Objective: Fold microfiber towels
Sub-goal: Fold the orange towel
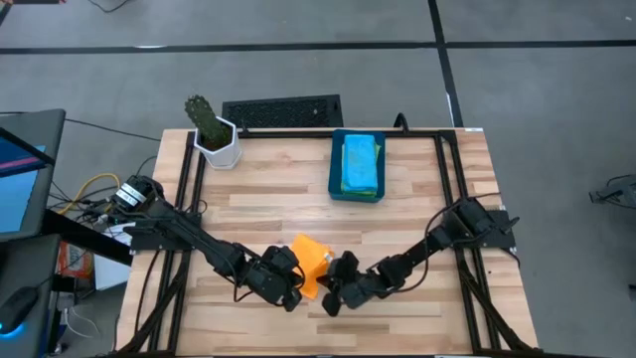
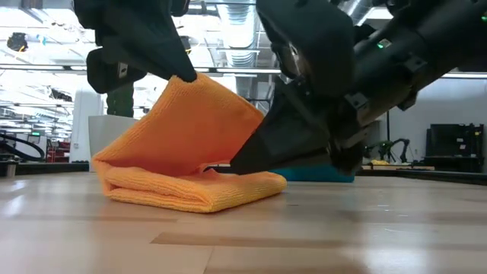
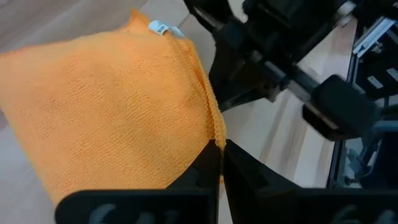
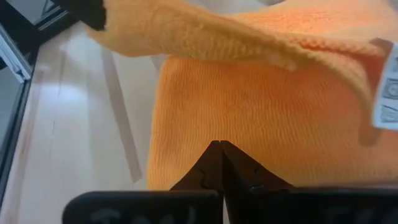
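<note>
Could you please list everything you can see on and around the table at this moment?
orange towel: one, orange, partly folded at the table's front middle, one layer lifted.
bin: one, dark blue, back middle of the table, holding light blue and green cloths.
cactus pot: one, white with a green plant, back left corner.
keyboard: one, black, behind the table.
table: one, light wood.
left gripper: shut on the orange towel's edge.
right gripper: shut, against the towel.
</note>
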{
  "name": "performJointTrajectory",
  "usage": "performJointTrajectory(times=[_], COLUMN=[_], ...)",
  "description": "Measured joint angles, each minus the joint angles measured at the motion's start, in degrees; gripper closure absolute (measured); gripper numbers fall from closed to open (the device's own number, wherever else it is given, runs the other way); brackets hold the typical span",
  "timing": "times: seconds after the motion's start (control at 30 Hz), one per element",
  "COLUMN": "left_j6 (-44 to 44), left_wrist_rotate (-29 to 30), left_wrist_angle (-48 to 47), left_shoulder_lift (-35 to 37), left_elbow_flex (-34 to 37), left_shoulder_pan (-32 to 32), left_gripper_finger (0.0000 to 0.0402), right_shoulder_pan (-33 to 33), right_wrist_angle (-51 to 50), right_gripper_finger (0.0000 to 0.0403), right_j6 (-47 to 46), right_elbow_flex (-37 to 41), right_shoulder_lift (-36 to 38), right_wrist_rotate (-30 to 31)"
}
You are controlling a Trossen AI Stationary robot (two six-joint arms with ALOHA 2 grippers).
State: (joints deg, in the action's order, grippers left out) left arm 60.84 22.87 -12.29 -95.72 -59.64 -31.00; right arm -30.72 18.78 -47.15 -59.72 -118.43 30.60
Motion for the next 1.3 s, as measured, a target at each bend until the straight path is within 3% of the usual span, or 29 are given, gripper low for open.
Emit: performJointTrajectory(times=[0.67, 1.3], left_j6=[2.8, 3.1], left_wrist_rotate=[-4.5, -5.0], left_wrist_angle=[6.1, 11.0], left_shoulder_lift=[-4.5, -6.6], left_elbow_flex=[-0.2, -0.1], left_shoulder_pan=[0.0, 0.2], left_gripper_finger=[0.0401, 0.0384], right_shoulder_pan=[0.9, 1.1], right_wrist_angle=[-3.5, -11.1], right_gripper_finger=[0.0379, 0.0378], right_j6=[0.6, -2.4], right_elbow_flex=[0.0, 0.0], right_shoulder_lift=[3.0, 3.4], right_wrist_rotate=[1.8, 2.4])
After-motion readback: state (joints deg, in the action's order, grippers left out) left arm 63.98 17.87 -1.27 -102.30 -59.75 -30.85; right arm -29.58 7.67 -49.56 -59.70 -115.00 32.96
